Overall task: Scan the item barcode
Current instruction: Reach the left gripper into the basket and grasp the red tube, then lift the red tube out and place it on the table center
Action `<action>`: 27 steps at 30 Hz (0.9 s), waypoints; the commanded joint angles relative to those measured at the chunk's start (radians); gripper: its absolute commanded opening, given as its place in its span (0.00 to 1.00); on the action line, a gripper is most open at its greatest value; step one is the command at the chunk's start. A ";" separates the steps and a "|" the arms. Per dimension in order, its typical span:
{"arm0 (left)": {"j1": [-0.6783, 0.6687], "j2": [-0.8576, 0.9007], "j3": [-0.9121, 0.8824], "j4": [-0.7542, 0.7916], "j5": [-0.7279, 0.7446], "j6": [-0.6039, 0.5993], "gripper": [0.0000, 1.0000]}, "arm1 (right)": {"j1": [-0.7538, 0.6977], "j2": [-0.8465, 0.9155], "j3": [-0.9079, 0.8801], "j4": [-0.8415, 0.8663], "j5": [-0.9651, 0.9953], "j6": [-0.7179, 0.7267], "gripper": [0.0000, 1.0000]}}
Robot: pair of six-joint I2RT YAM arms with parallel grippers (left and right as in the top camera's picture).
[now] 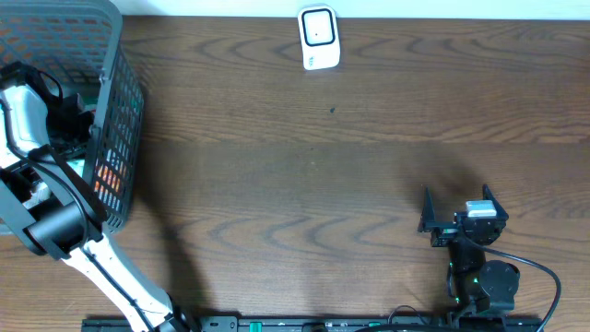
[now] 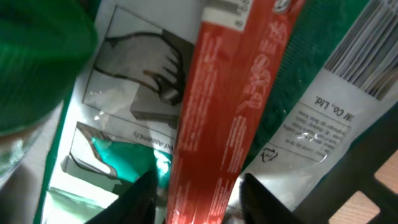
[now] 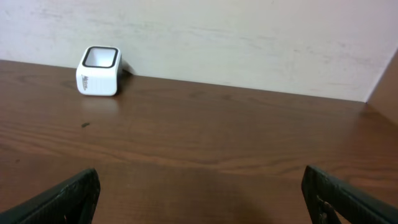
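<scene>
My left gripper (image 2: 199, 200) is down inside the grey basket (image 1: 124, 101). In the left wrist view its two dark fingertips (image 2: 140, 199) stand on either side of a long red packet (image 2: 224, 106) with white print, with a thin gap on each side. The packet lies slanted over other packs. A barcode strip shows on a silver-white pack (image 2: 326, 121) at the right. The white scanner (image 1: 319, 37) stands at the table's far edge, also in the right wrist view as a small white box (image 3: 98, 70). My right gripper (image 1: 459, 214) rests open over bare wood, holding nothing.
The basket fills the far left corner and holds green-and-white packs (image 2: 118, 118) under the red packet. My left arm (image 1: 55, 217) reaches into it from the front left. A pale wall (image 3: 249, 37) runs behind the scanner. Brown wood tabletop (image 1: 304, 184) lies between basket and right arm.
</scene>
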 commanded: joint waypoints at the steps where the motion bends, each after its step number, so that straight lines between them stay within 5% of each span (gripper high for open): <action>1: 0.004 0.008 -0.001 0.002 -0.007 -0.004 0.32 | -0.013 -0.002 -0.002 -0.003 0.002 -0.010 0.99; 5: 0.005 0.005 0.010 0.003 -0.005 -0.005 0.08 | -0.013 -0.002 -0.002 -0.003 0.002 -0.010 0.99; 13: 0.005 -0.083 0.068 0.014 -0.005 -0.050 0.07 | -0.013 -0.002 -0.002 -0.003 0.002 -0.010 0.99; 27: 0.003 -0.582 0.069 0.150 -0.005 -0.288 0.07 | -0.013 -0.002 -0.002 -0.003 0.002 -0.010 0.99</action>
